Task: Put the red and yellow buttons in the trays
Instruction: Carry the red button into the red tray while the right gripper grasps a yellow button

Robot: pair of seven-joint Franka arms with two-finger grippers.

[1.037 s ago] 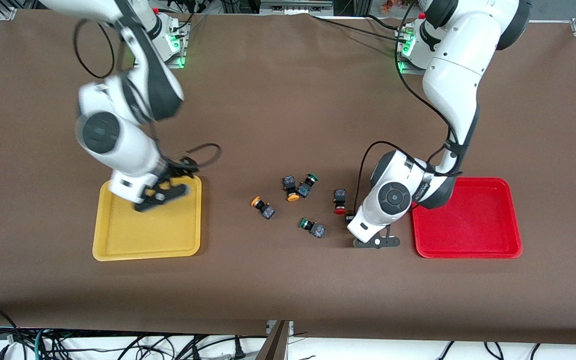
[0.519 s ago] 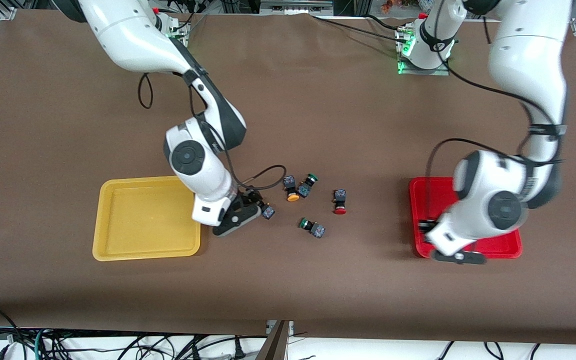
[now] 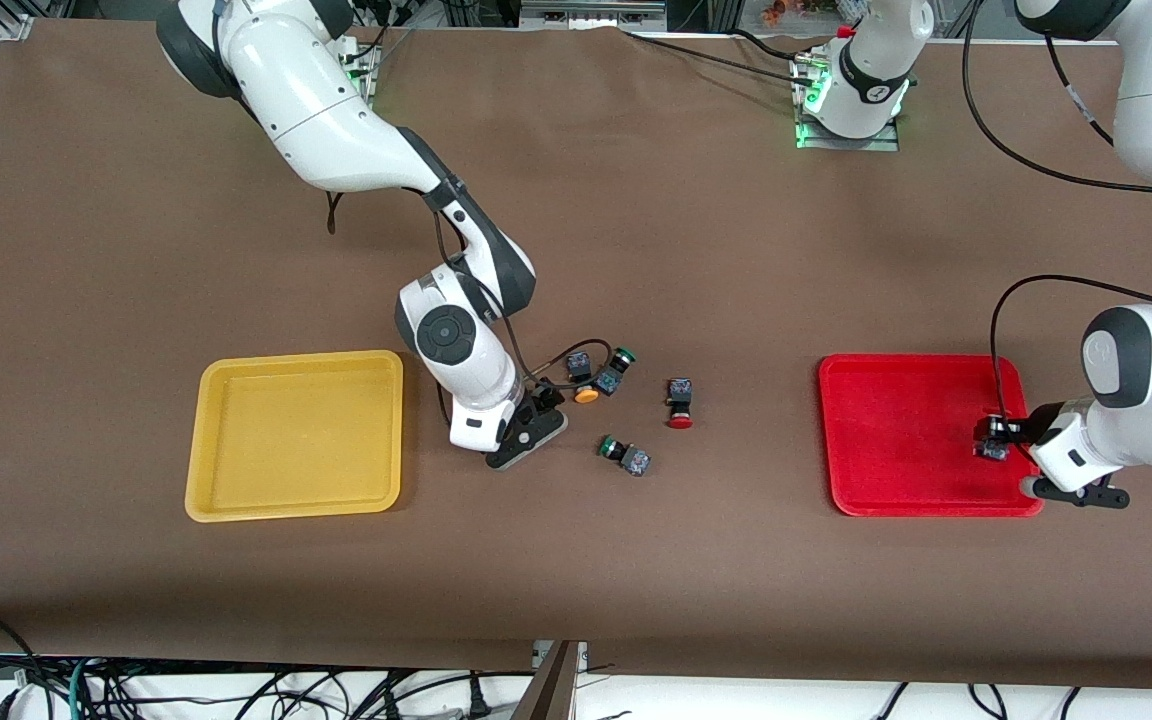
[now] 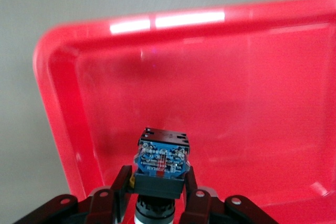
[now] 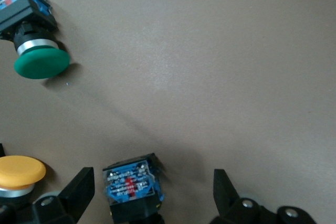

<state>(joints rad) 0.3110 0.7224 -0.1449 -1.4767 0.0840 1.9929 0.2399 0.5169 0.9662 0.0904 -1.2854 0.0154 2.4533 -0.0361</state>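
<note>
My left gripper (image 3: 994, 442) is shut on a dark button (image 4: 161, 160) with a blue back and holds it over the red tray (image 3: 896, 430), which also fills the left wrist view (image 4: 236, 103). Its cap is hidden. My right gripper (image 3: 534, 412) is open, low at the table, its fingers on either side of another blue-backed button (image 5: 132, 184) whose cap is hidden. A yellow-capped button (image 3: 584, 388) lies beside it, also in the right wrist view (image 5: 18, 174). A red-capped button (image 3: 678, 404) lies toward the left arm's end. The yellow tray (image 3: 206, 440) holds nothing.
Two green-capped switches lie among the buttons: one (image 3: 615, 368) touching the yellow-capped button, and one nearer the front camera, also in the right wrist view (image 5: 35, 51). Brown table cover all round.
My right arm swung from over the yellow tray to the buttons in the middle. My left arm carried a button from the middle to over the red tray.
</note>
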